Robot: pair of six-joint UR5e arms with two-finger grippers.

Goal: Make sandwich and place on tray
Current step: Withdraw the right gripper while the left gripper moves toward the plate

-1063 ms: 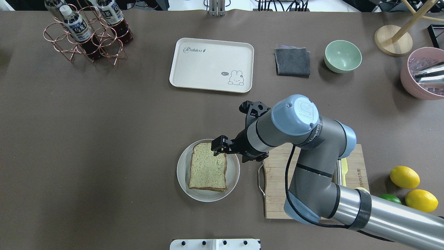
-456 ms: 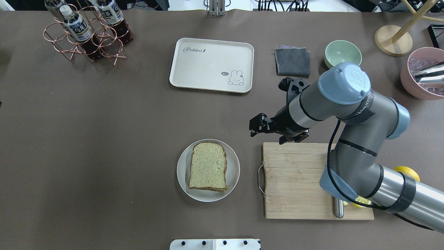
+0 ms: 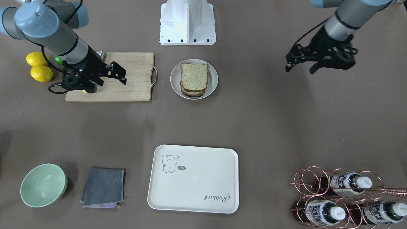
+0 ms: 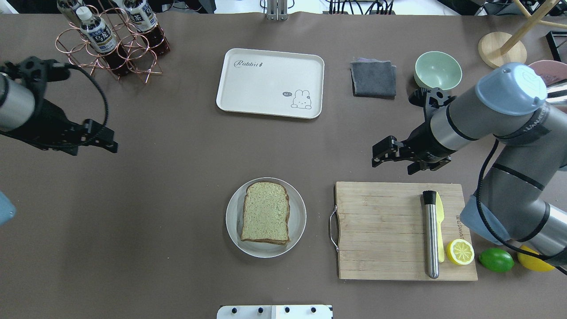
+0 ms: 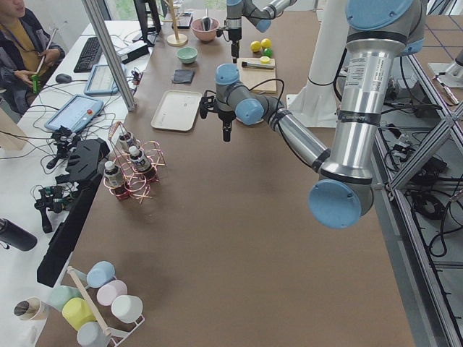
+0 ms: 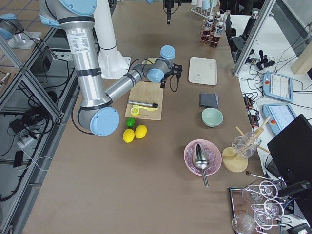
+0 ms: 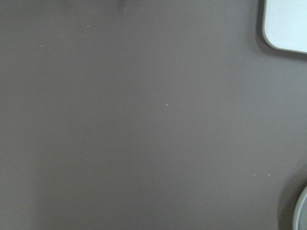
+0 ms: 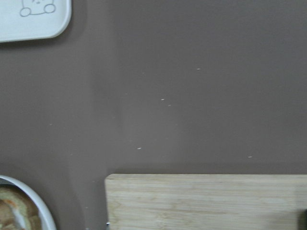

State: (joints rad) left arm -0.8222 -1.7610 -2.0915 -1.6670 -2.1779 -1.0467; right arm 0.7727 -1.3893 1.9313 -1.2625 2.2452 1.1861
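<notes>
Since the earlier overhead view, the right fingers (image 4: pixel 380 156) have left the plate (image 4: pixel 297 230) and moved toward the counter's (image 4: pixel 168 199) right end. They now hang over bare counter just past the far edge of the cutting board (image 4: pixel 381 230). The left arm, out of view earlier, has come in over the left end, its left fingers (image 4: pixel 106 142) above bare counter.

Note that both pairs of fingers are spread and carry nothing (in the front-facing view the two prongs of each stand clearly apart: right fingers (image 3: pixel 119 72), left fingers (image 3: pixel 290 62)).

You will find the sandwich (image 4: pixel 265 212) on the round white plate, midway along the counter and near the robot's edge. The front-facing view shows it (image 3: pixel 194 78) as two crusted slices stacked one on the other. What lies between them cannot be made out.

The tray (image 4: pixel 270 82) lies midway along the operators' edge, well apart from the plate, with only its printed drawing and script on it. On the board lie a metal-handled tool (image 4: pixel 430 235) and a lemon half (image 4: pixel 460 251), near the board's right side.
</notes>
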